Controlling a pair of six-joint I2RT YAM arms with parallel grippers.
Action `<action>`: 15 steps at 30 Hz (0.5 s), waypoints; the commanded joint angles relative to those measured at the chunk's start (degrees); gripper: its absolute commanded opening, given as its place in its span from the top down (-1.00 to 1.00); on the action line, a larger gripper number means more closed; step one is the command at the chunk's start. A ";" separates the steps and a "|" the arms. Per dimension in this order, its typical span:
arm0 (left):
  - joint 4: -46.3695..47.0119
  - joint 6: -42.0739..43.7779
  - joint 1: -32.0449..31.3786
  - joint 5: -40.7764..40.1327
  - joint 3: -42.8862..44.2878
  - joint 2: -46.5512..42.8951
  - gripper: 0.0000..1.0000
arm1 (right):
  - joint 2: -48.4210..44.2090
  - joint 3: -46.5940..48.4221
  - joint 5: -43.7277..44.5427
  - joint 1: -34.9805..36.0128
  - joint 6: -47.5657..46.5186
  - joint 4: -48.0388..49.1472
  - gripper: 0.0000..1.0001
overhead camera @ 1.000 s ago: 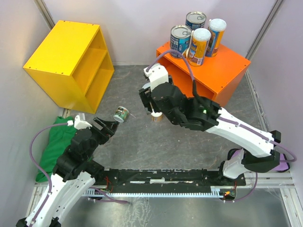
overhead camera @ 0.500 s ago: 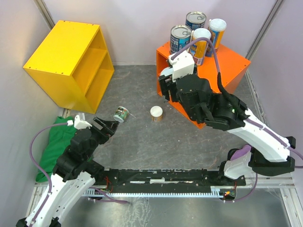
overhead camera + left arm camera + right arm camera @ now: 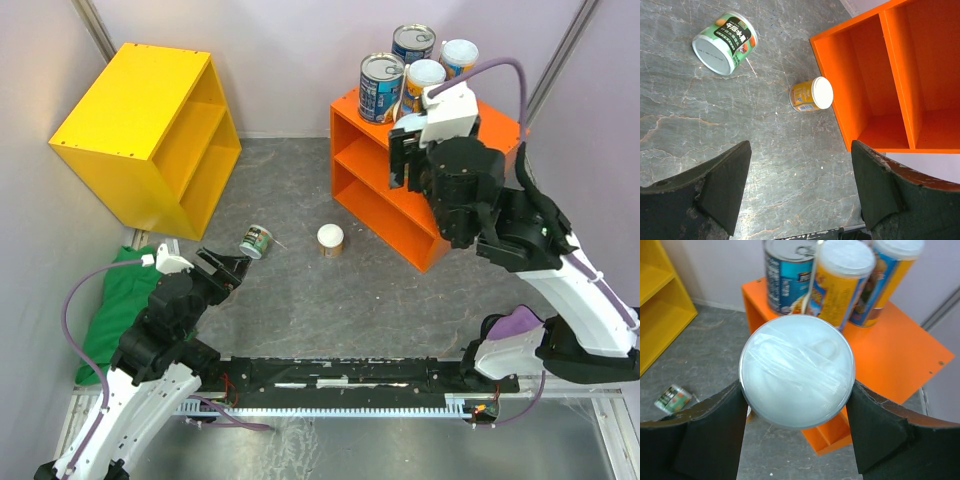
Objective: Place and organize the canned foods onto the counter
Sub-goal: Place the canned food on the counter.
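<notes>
The orange counter (image 3: 484, 284) stands at the right with two blue-labelled tins (image 3: 381, 86) and two tall white-lidded cans (image 3: 425, 82) on its top. My right gripper (image 3: 796, 392) hovers over the counter's front left part, shut on a short pale-lidded can (image 3: 797, 367); in the top view the wrist hides that can. A green-labelled can (image 3: 257, 240) lies on its side on the floor, and a short yellow can (image 3: 330, 239) stands upright near it. My left gripper (image 3: 800, 192) is open and empty, low over the floor, short of the green can (image 3: 725, 42) and the yellow can (image 3: 811, 94).
A yellow cabinet (image 3: 150, 130) stands at the back left, its open shelves facing right. A green cloth (image 3: 120, 300) lies by the left arm. The counter's two inner compartments (image 3: 900, 75) open towards the floor cans. Grey walls close in both sides.
My right arm has risen a little higher and swung right and back over the counter's top. The left arm and the floor cans have not moved.
</notes>
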 commanded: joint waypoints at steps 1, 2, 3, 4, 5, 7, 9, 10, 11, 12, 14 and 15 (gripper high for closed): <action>1.68 0.40 -0.01 0.15 1.85 -0.13 -0.72 | -2.94 2.75 2.46 -3.78 -1.35 5.11 0.97; 1.77 0.46 -0.02 0.20 1.78 0.00 -0.72 | -2.85 2.75 2.22 -4.65 -1.41 5.06 0.97; 1.87 0.43 -0.07 0.32 1.76 0.08 -0.72 | -2.71 2.74 1.92 -5.37 -1.36 4.86 0.97; 1.97 0.39 -0.03 0.40 1.68 0.16 -0.72 | -2.56 2.78 1.69 -6.22 -1.41 4.78 0.97; 2.03 0.43 -0.08 0.42 1.67 0.26 -0.72 | -2.30 2.74 1.36 -7.02 -1.40 4.61 0.97; 2.17 0.39 -0.05 0.47 1.71 0.43 -0.72 | -1.78 2.90 0.61 -8.90 -1.26 4.17 0.97; 2.24 0.43 -0.04 0.42 1.75 0.53 -0.72 | -1.26 3.18 -0.45 -10.91 -0.94 3.62 0.97; 2.19 0.46 -0.03 0.28 1.78 0.54 -0.72 | -1.06 3.47 -1.14 -12.06 -0.68 3.29 0.97; 2.17 0.56 -0.07 0.32 1.84 0.54 -0.72 | -0.78 3.67 -1.80 -13.13 -0.62 3.02 0.97; 2.11 0.58 -0.09 0.21 1.84 0.54 -0.72 | -0.61 3.75 -2.42 -14.26 -0.54 2.88 0.97; 2.09 0.63 -0.09 0.23 1.80 0.55 -0.72 | -0.07 4.27 -4.08 -16.96 0.00 1.99 0.97; 2.09 0.58 -0.05 0.16 1.72 0.54 -0.73 | 0.24 4.64 -5.09 -18.36 0.53 1.45 0.97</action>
